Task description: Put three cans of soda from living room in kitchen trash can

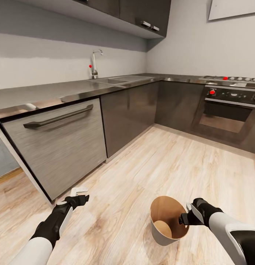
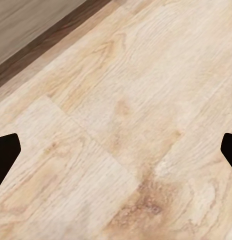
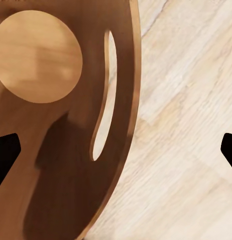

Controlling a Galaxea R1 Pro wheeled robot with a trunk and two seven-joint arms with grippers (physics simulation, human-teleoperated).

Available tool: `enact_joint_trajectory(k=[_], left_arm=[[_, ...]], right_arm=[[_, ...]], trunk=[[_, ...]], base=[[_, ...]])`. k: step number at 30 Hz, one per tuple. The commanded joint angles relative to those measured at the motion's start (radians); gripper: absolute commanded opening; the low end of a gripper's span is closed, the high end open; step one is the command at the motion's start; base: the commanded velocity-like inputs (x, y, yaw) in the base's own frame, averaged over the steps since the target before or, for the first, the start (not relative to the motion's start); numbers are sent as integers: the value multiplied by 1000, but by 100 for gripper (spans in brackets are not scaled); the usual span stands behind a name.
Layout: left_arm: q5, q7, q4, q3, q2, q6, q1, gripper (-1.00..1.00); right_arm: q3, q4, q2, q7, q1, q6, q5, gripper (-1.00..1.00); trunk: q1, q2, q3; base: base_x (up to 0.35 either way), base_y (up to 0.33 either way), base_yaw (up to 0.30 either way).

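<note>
The right hand [image 1: 183, 219] hangs spread over the tash can [image 1: 159, 235] rim — maybe just let go — while the left hand [image 1: 82, 194] is spread too, holding nothing.

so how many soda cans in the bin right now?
0. The bin on the kitchen floor shows a bare wooden bottom in the head and right wrist views; both grippers, left and right, look empty.

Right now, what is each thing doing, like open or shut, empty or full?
Pale grey round bin with brown wood inside: upright, empty.
Left end effector: open, holding nothing.
Right end effector: open, at the bin's rim.
Grey dishwasher door: shut.
Black oven door: shut.
</note>
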Motion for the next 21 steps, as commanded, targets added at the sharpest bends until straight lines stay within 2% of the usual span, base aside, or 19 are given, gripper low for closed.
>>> enact_joint_trajectory(k=[1, 6, 19, 21], left_arm=[[0, 0, 0, 0, 0, 0, 0, 100], [-2, 0, 0, 1, 0, 0, 0, 100], [2, 0, -1, 1, -1, -1, 1, 100], [2, 0, -1, 1, -1, -1, 0, 100]], right_arm=[[2, 0, 0, 0, 0, -1, 0, 100], [20, 1, 0, 0, 1, -7, 0, 100], [28, 1, 1, 0, 2, -8, 0, 100], [28, 1, 1, 0, 2, -8, 0, 100]], trunk=[[0, 0, 0], [0, 0, 0], [0, 0, 0], [1, 0, -8]], base=[[0, 0, 0], [17, 0, 0], [52, 0, 0], [3, 0, 0]])
